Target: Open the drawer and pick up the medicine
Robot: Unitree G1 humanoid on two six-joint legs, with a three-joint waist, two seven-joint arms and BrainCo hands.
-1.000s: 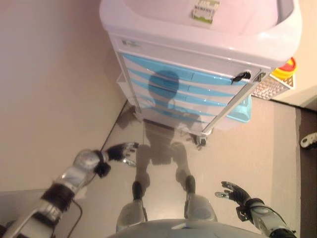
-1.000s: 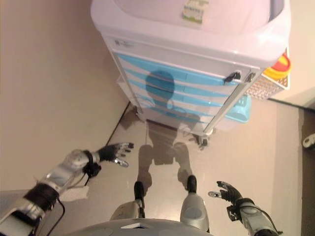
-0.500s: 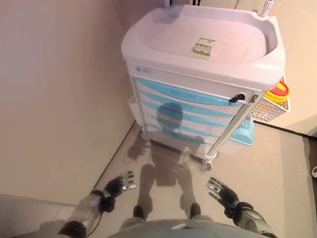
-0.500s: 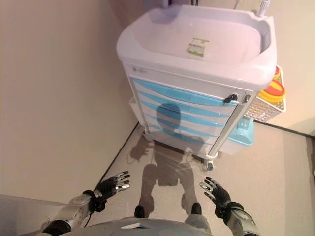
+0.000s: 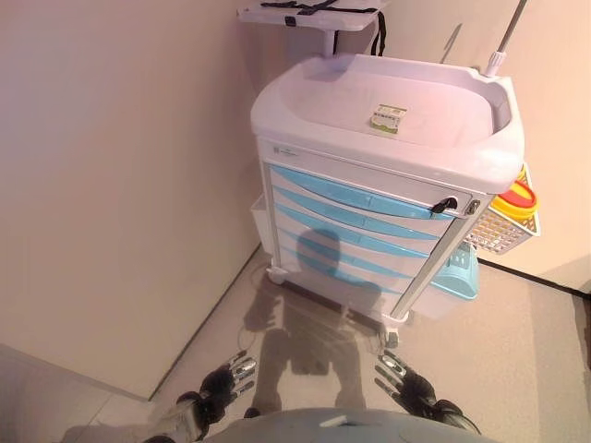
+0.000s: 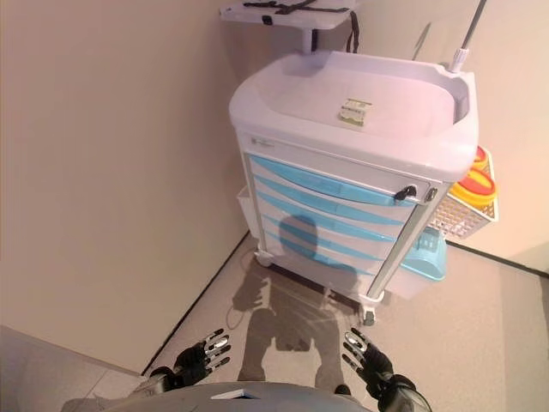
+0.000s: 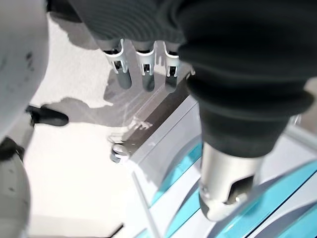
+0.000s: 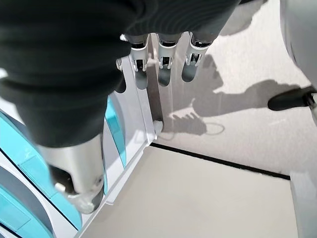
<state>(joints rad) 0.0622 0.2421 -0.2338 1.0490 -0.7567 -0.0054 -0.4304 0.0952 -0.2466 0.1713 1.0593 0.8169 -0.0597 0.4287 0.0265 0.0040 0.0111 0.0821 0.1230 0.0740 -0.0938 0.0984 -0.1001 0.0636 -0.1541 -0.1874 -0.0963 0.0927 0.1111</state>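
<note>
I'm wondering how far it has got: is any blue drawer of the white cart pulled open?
No. All the blue drawers sit flush in the white plastic cart, and both hands hang in front of it.

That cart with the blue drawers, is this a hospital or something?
Probably a clinic or a mock ward. The white cart has a stack of blue drawers, a yellow lidded bin in a side basket, and a small medicine box on its top tray. Bare wall and floor otherwise.
</note>
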